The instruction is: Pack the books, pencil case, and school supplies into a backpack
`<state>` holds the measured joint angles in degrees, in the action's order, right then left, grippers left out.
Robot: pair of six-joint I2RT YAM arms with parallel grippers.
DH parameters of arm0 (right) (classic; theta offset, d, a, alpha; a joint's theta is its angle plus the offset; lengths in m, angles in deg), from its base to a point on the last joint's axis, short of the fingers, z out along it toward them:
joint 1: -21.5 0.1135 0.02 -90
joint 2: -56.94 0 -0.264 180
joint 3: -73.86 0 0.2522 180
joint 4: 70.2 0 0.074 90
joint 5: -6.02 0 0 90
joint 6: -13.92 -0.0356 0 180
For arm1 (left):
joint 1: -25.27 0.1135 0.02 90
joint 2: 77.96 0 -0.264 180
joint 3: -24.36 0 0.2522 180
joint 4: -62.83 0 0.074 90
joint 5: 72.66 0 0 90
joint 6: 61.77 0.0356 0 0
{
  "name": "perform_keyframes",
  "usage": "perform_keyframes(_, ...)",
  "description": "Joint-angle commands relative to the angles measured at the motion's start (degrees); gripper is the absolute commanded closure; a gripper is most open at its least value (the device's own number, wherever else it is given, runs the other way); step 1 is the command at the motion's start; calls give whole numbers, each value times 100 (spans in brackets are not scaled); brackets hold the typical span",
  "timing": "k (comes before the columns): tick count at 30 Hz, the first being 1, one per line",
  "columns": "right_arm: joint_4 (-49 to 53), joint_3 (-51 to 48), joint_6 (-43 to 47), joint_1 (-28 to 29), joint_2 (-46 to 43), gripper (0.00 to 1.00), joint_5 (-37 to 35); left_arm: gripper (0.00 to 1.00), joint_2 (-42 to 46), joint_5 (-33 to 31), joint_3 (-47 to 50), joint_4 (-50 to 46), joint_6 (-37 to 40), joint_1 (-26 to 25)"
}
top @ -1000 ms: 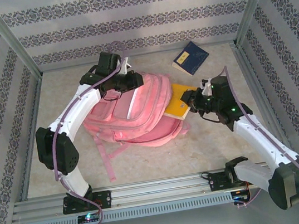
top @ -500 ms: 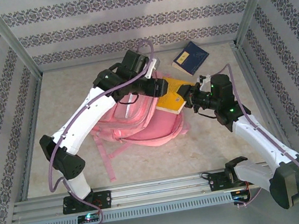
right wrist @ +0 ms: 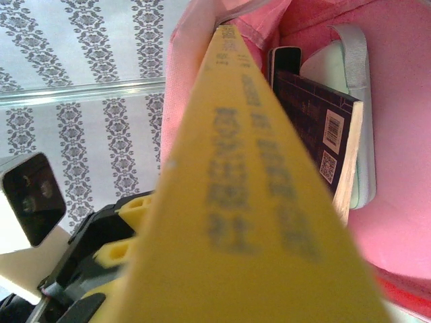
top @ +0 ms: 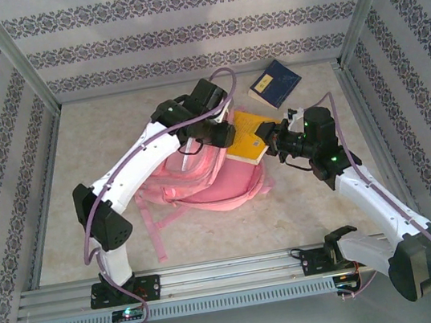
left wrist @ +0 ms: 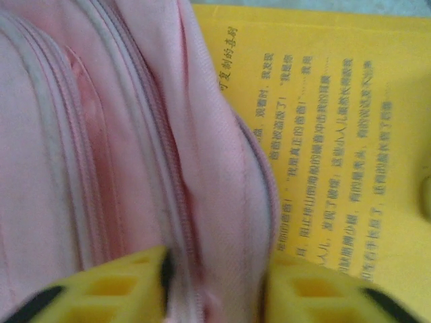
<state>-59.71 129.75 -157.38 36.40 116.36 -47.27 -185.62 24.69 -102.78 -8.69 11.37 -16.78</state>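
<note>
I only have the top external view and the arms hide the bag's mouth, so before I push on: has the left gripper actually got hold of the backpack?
Observer: Not yet. In the left wrist view the left gripper is closing on a fold of the pink backpack beside its zip.
Operator: Is anything inside already?
Observer: In the right wrist view, past the yellow book, a dark patterned book stands in the opening with a pale mint pencil case behind it.

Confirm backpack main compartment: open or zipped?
Open. The right wrist view looks into the backpack, where a dark patterned book and the mint pencil case sit; the left gripper is closing on its rim fabric.
</note>
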Motion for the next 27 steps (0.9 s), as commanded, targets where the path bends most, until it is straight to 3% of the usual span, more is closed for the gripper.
perform_keyframes(1,-909,179,115,97,-198,100,271,94,-129,80,-186,11,63,-69)
perform_keyframes(2,-775,209,229,99,-210,100,261,100,-108,42,-247,5,99,-61)
perform_keyframes(8,934,452,1488,105,-407,100,-3,100,442,-823,-515,-33,341,72)
perform_keyframes(12,1204,225,1748,115,-587,100,-130,100,870,-1305,-603,-144,631,232)
perform_keyframes(18,893,115,1743,224,-654,100,-117,100,1078,-1535,-874,-489,1056,522)
perform_keyframes(27,-373,405,843,771,-35,100,-147,100,1124,-1276,-1106,-421,1142,733)
